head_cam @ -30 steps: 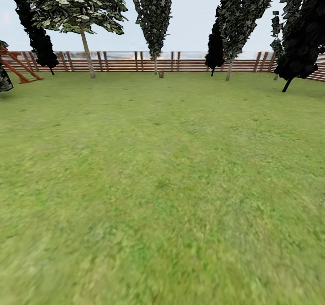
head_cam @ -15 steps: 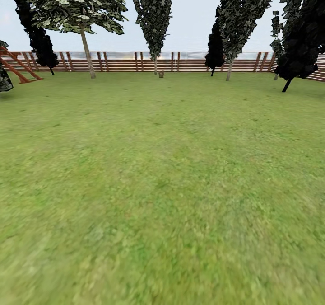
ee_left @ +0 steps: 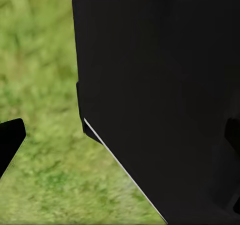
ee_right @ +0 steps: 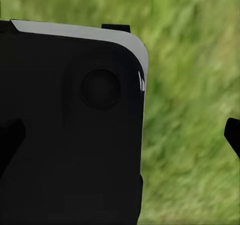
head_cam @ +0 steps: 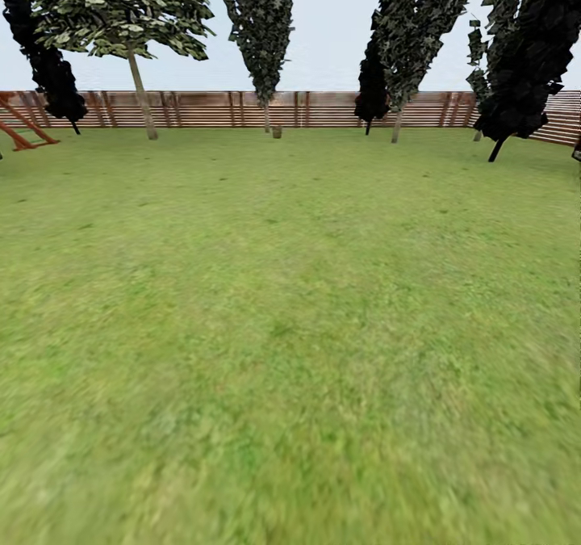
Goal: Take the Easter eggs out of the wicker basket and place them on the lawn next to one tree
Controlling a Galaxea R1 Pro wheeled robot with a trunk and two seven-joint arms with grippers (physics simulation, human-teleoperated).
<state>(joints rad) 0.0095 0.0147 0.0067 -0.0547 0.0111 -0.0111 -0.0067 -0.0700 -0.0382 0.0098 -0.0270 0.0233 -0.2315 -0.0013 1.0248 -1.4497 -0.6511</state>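
Underfoot and stretching ahead, the lawn [head_cam: 290, 327] is bare grass. Both wrist cameras look down on grass past dark robot bodywork; whether either hand is open or holds anything cannot be told. Far ahead, just beside the slender middle tree [head_cam: 266, 113], stands a small tan object, judged to be the wicker basket [head_cam: 277, 132]; eggs are too small to make out. Behind runs the slat fence [head_cam: 323, 109]. Neither arm is nearer; a straight drive forward is needed.
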